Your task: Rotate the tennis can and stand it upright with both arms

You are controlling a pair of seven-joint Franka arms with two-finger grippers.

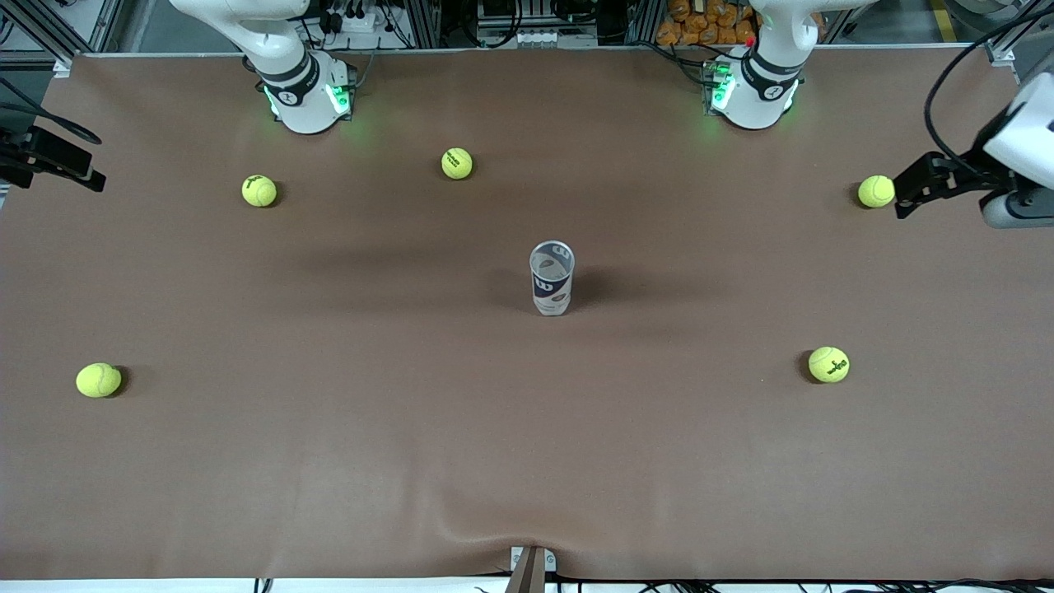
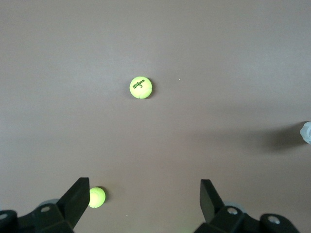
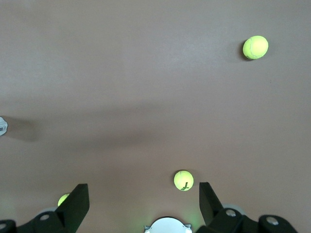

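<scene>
Tennis can (image 1: pixel 551 278) upright mid-table; both grippers' fingers wide, empty.

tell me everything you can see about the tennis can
The can is a slim clear-plastic tube with a white and navy label and a pale rim at the top. It stands upright on the brown table, near the middle, its open end up, with nothing visible inside. It casts a shadow on the table. Nothing touches it: no ball lies beside it and no gripper is near it.
</scene>
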